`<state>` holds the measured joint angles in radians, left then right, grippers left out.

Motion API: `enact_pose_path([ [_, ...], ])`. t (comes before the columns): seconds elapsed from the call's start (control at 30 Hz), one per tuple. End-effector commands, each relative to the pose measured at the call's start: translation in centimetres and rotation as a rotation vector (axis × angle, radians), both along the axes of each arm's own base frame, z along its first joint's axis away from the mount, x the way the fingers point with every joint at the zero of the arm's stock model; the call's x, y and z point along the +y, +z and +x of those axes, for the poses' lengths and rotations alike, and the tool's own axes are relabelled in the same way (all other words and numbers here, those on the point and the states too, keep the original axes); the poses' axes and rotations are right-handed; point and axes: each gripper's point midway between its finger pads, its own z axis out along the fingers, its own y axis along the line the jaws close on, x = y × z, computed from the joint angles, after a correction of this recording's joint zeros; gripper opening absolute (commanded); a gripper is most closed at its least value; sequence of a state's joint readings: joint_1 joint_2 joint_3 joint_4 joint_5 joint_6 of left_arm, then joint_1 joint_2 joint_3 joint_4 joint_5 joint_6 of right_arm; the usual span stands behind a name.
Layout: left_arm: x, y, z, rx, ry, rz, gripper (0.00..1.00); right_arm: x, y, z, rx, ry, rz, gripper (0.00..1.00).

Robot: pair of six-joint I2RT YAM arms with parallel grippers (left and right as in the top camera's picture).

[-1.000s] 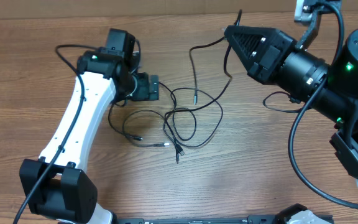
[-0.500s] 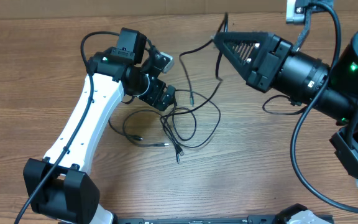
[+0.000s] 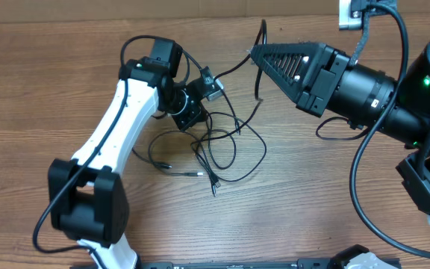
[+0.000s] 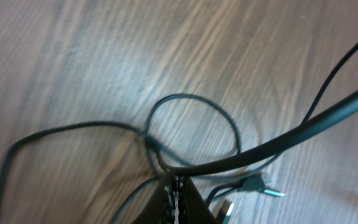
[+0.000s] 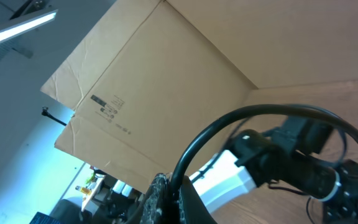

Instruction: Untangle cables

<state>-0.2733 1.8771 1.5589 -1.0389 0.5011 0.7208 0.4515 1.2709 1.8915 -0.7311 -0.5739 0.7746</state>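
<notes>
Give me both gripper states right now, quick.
Left gripper: closed, empty, just short of a tangled cable.
Right gripper: closed, holding a raised cable.

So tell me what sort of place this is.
Probably a robotics lab: a white robot arm and a black one at a wooden table, tangled cables, a cardboard box and strip light beyond.

Surface: brown wood-grain table (image 3: 43, 82) is seen throughout | Behind: tall tan cardboard panel (image 5: 166, 74) is stood at the table's edge, marked with a small printed label (image 5: 107, 107) | Light: lit tube lamp (image 5: 20, 29) is seen upper left | Beyond: bluish, blurred clutter
</notes>
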Motion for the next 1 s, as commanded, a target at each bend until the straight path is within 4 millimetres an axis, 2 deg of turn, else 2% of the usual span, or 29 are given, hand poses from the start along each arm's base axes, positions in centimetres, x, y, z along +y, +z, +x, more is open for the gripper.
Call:
enact_pose_path([
  [0.0,-2.2,-0.5,-0.9,0.065,-0.069,-0.133,0.04,-0.2,1.4,-0.5,-0.035,0.007,0.026,0.04],
  [0.1,-2.8,-1.0,-1.3,0.118,-0.067,-0.177,0.04,-0.3,1.5,-0.4,-0.037,-0.001,0.026,0.04],
  [0.3,-4.4,0.0,-2.4,0.197,-0.083,-0.312,0.04,-0.8,1.4,0.0,-0.035,-0.02,0.026,0.04],
  [0.33,-4.5,0.1,-2.3,0.193,-0.085,-0.319,0.11,-0.9,1.4,0.1,-0.032,-0.024,0.027,0.04],
  [0.47,-4.7,0.4,-2.1,0.18,-0.09,-0.341,0.2,-1.0,1.5,0.2,-0.033,-0.027,0.028,0.04],
  [0.5,-4.8,0.5,-1.9,0.172,-0.092,-0.348,0.19,-1.0,1.5,0.2,-0.033,-0.027,0.028,0.04],
  [0.57,-4.9,0.6,-1.5,0.148,-0.097,-0.353,0.06,-1.0,1.4,0.2,-0.032,-0.027,0.027,0.04],
  [0.67,-5.3,0.8,-0.8,0.108,-0.107,-0.37,0.06,-1.0,1.4,0.2,-0.033,-0.027,0.028,0.04],
  [0.7,-5.3,0.8,-0.5,0.093,-0.11,-0.373,0.13,-1.0,1.5,0.1,-0.033,-0.027,0.028,0.04],
  [0.73,-5.4,0.9,-0.2,0.078,-0.112,-0.372,0.27,-1.0,1.5,0.1,-0.033,-0.026,0.028,0.04],
  [0.8,-5.3,0.7,0.3,0.051,-0.112,-0.361,0.43,-1.0,1.4,0.1,-0.033,-0.026,0.027,0.04],
  [0.97,-4.0,-0.3,0.9,0.033,-0.083,-0.283,0.53,-1.3,1.4,0.4,-0.03,-0.039,0.026,0.04],
])
